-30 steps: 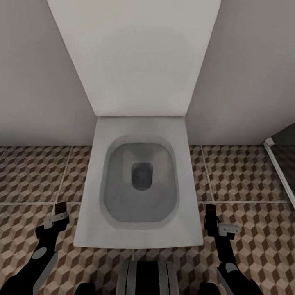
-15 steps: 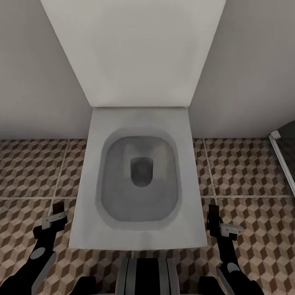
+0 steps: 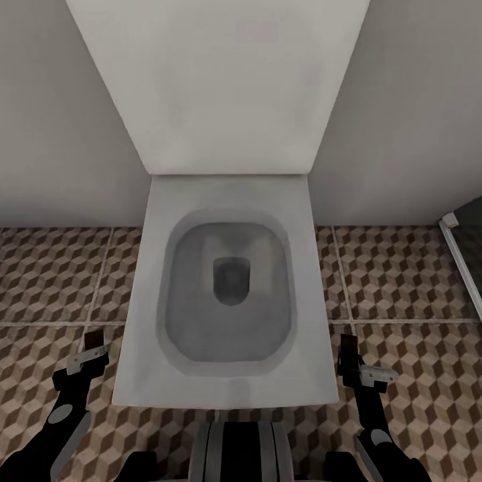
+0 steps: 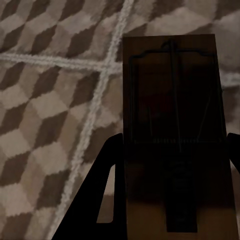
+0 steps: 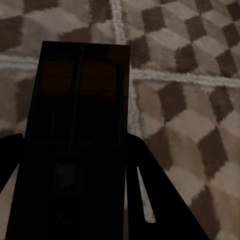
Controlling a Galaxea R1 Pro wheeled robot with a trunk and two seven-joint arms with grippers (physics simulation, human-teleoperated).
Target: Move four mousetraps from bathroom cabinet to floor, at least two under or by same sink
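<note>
With a mousetrap clamped in each gripper, left [image 3: 96, 339] and right [image 3: 346, 349], low in the frame either side of the toilet [image 3: 227, 288], you are mid-carry; next, find a sink and set both on the floor [image 3: 402, 281].

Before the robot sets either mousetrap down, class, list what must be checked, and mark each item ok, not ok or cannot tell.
1. Left end effector holds a mousetrap: ok.
2. Right end effector holds the other mousetrap: ok.
3. Bathroom floor lies below both traps: ok.
4. Sink close by for placing: not ok; the robot faces a toilet.
5. Traps on the floor: not ok; both are held above the tiles.
6. Remaining two traps located: cannot tell.
</note>
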